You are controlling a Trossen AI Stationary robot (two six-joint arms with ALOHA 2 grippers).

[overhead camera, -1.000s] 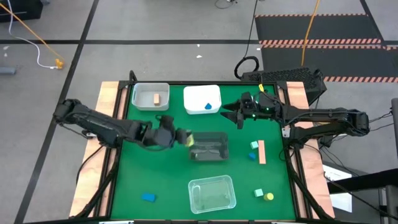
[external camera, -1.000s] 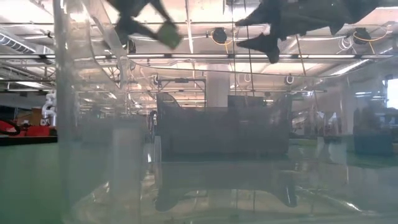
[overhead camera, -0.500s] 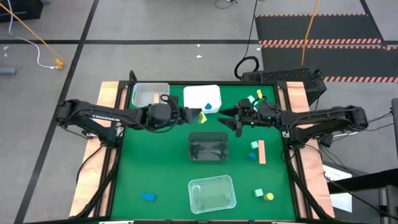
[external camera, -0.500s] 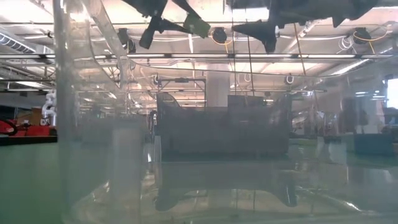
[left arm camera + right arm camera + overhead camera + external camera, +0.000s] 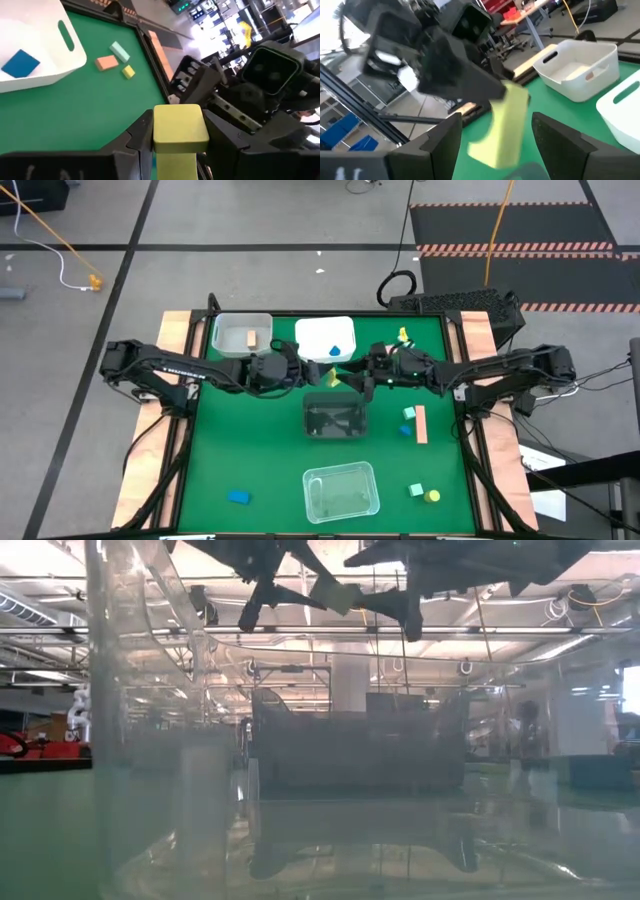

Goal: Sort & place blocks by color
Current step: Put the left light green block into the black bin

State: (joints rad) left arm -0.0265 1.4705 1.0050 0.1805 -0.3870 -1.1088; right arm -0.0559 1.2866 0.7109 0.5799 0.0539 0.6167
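Above the desk's far-middle, the left hand (image 5: 177, 150) is clamped on a yellow block (image 5: 179, 127) — likely light, rigid and smooth-faced. The right hand (image 5: 495, 145), fingers apart, flanks its free end — the place to grip, squarely across flat sides.

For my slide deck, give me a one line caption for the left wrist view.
Left gripper holds a yellow block out toward the right gripper, above the green table.
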